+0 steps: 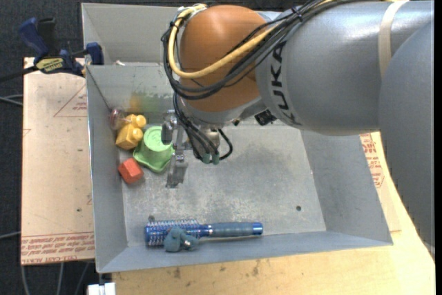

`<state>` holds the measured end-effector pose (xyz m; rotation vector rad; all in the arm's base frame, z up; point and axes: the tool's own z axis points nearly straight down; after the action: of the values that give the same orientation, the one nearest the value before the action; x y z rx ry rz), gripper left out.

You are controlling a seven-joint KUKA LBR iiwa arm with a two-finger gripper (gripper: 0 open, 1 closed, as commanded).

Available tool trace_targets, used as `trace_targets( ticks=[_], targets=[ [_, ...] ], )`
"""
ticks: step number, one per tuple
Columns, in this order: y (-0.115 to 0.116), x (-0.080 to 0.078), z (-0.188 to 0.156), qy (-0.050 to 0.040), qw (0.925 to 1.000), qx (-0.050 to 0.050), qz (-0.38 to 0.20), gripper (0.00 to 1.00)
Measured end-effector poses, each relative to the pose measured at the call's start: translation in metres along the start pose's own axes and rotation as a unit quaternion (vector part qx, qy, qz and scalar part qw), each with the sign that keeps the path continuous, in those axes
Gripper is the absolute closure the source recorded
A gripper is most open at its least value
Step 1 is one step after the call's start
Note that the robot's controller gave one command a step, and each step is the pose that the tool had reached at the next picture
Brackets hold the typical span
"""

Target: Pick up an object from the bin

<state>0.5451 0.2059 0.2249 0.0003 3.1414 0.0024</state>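
In the camera view my gripper (176, 170) hangs at the left side of the bin (276, 176), just beside a green cup-like thing (153, 152); whether it is released or clenched I cannot tell; a yellow toy (130, 132) and a red block (130, 170) lie near; a blue brush (204, 231) lies well apart.

The arm (345, 59) reaches leftward, orange wrist (221, 55) bent downward.

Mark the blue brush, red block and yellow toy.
blue brush (205, 231), camera view, handle next to the bristles
red block (130, 170), camera view, top face
yellow toy (130, 132), camera view, middle of body
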Motion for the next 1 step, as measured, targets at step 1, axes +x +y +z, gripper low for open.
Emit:
trace_targets(
  ticks=[1],
  targets=[
    [-0.0093, 0.0554, 0.1504, -0.0053, 0.9936, -0.001, -0.113, 0.0]
  ],
)
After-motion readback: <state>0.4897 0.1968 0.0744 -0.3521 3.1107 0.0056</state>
